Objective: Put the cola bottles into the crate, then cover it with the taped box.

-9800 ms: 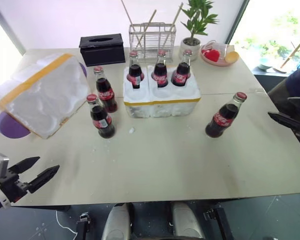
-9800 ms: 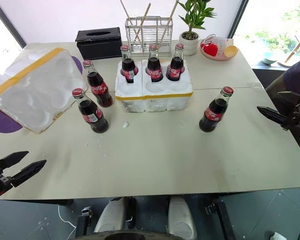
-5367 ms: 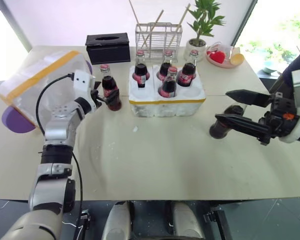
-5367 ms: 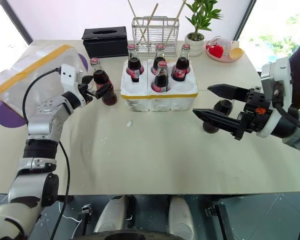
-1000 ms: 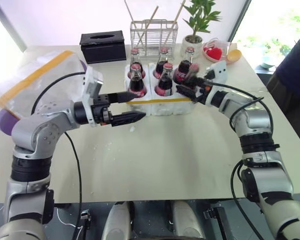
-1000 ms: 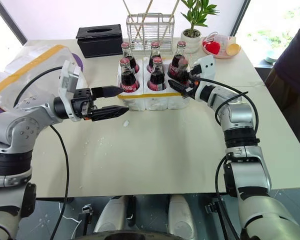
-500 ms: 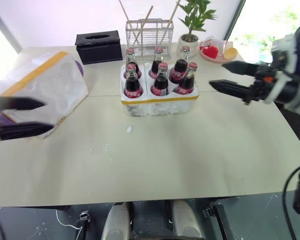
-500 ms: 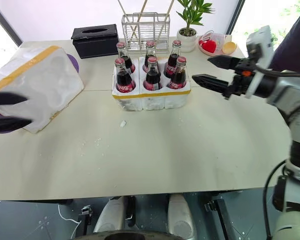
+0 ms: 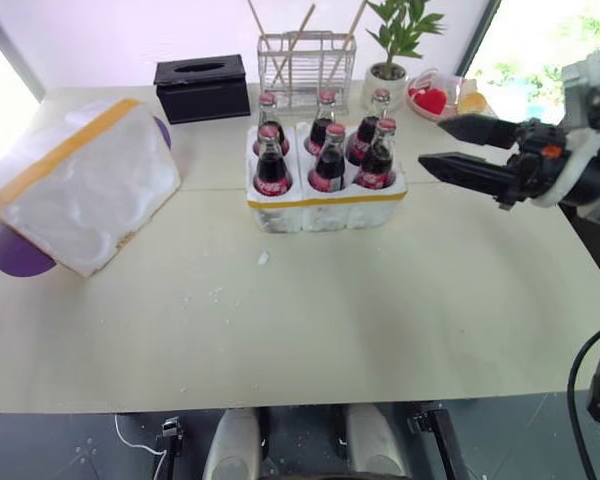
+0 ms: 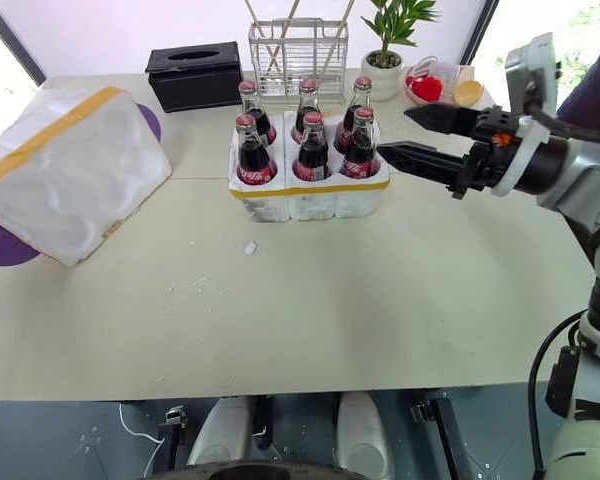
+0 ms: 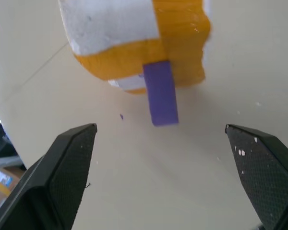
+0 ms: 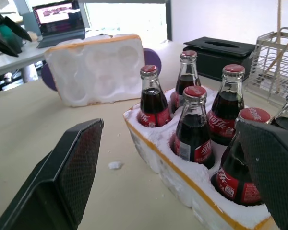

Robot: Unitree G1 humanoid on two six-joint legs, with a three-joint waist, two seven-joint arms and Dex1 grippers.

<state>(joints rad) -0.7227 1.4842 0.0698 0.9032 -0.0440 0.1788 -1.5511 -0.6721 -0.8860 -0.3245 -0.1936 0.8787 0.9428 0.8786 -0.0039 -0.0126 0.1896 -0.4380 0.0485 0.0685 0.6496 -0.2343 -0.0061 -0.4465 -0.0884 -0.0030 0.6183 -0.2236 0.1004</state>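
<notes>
The cola bottles (image 9: 327,160) stand upright in the crate (image 9: 325,212), in two rows of three, red caps up. The crate is a white foam block with a yellow band, at the table's far middle. My right gripper (image 9: 432,143) hovers open to the crate's right, fingers pointing at the bottles, nothing between them. The taped box (image 9: 80,190) lies tilted at the far left, its hollowed side facing the crate. In the left wrist view my left gripper (image 11: 159,127) is open and empty, above the table just short of a yellow-taped corner of the taped box (image 11: 134,43).
Behind the crate stand a black tissue box (image 9: 202,88), a wire rack with wooden sticks (image 9: 305,65), a potted plant (image 9: 395,60) and a bowl (image 9: 435,100) holding something red. A rounded purple handle sticks out at each end of the taped box. Foam crumbs (image 9: 263,258) dot the table.
My left arm has swung out to the left, away from the crate and out of the head views. My right gripper has drawn back from the front right bottle and stays open.
</notes>
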